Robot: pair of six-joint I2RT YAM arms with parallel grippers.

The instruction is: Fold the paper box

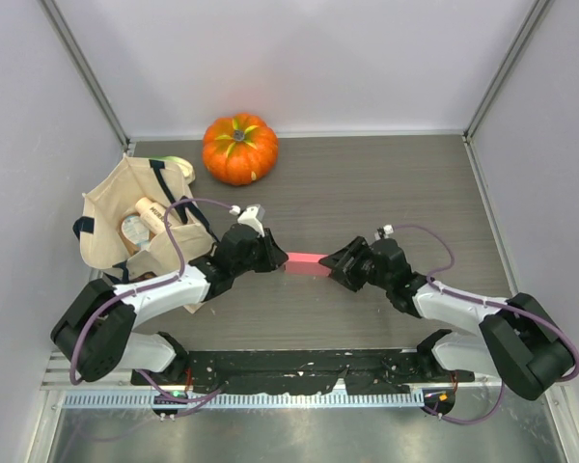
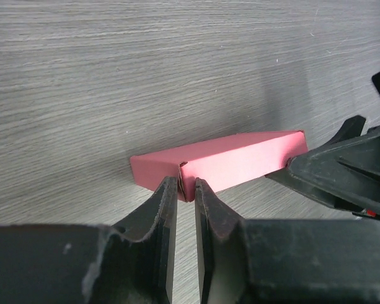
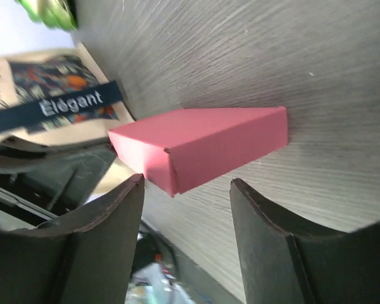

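The paper box is a pink-red card folded into a flat closed box, held up above the grey wood table between my two grippers. In the left wrist view the box sits just ahead of my left gripper, whose jaws are nearly closed and pinch its near corner edge. In the right wrist view the box lies just beyond my right gripper, whose jaws are wide open around its near corner without gripping it. The right gripper also shows at the box's far end in the left wrist view.
An orange pumpkin stands at the back of the table. A beige tote bag holding several items lies at the left, behind my left arm, and shows in the right wrist view. Grey walls enclose the table.
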